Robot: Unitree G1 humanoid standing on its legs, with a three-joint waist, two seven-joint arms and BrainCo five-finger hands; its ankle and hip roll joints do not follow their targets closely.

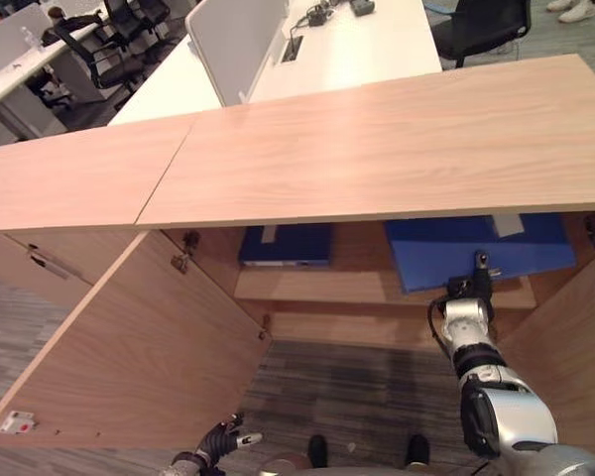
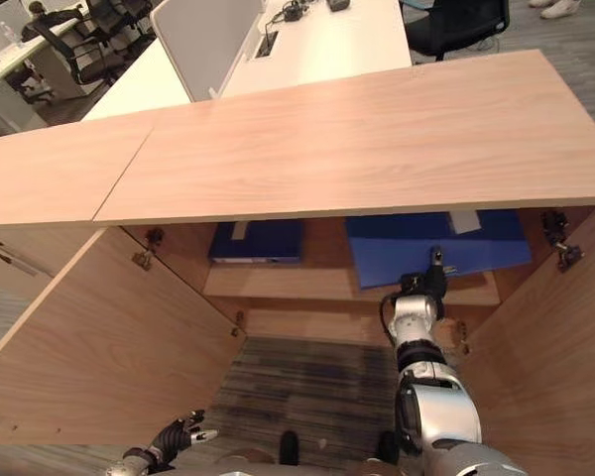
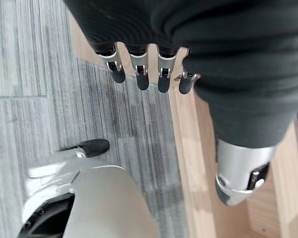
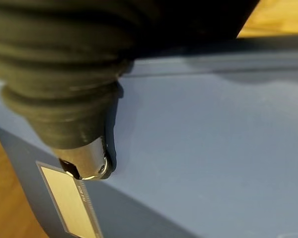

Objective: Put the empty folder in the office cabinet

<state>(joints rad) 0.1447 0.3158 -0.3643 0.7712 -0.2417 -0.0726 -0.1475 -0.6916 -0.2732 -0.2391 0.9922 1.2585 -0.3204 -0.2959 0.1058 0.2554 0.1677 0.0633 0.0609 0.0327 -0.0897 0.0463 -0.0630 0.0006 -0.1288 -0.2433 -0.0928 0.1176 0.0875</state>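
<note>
Under the wooden cabinet top, the right hand reaches onto the blue folder, its grip hidden.

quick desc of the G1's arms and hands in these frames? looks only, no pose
Silver-grey jointed arms with black bands at the joints. Left hand: dark ribbed cover over back and wrist, silver fingers with dark rounded tips. Right hand: same dark ribbed cover, a silver digit with a dark tip showing beyond it.
</note>
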